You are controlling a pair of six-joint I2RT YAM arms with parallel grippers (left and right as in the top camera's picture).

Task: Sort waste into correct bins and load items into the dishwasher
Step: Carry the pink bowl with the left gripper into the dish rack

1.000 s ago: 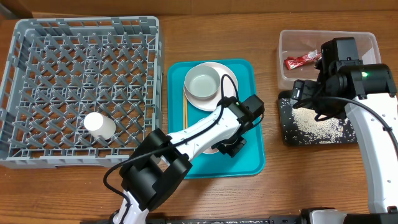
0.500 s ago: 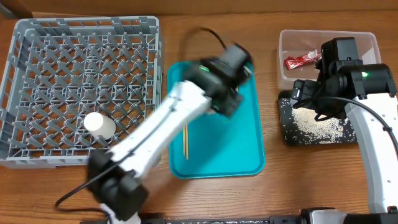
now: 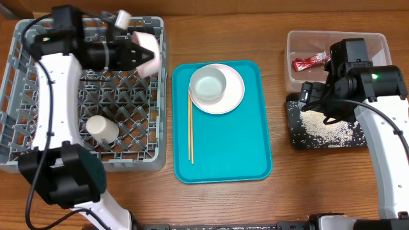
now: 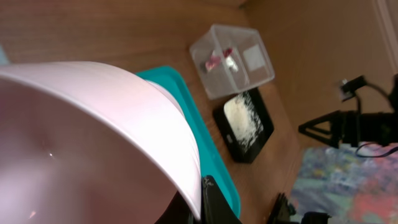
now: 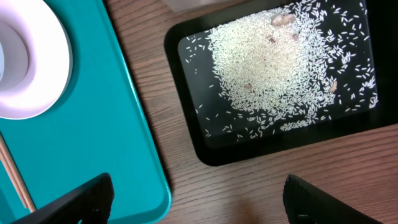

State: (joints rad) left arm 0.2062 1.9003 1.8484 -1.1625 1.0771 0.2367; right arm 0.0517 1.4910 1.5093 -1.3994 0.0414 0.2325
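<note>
Jaws of the left gripper (image 3: 133, 54) pinched the pink bowl (image 3: 150, 56) over the far-left rack (image 3: 89, 165) (tilted, presumably for slotting); the right gripper (image 5: 202, 202) gaped above the rice (image 5: 261, 74).

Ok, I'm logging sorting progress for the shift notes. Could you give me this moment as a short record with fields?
left gripper: shut on pinkish-white bowl, over the dish rack
right gripper: open, empty, near the black tray
in rack: white cup
on teal tray: white plate with grey bowl on it; chopsticks
clear tub: red wrapper
black tray: rice
</note>
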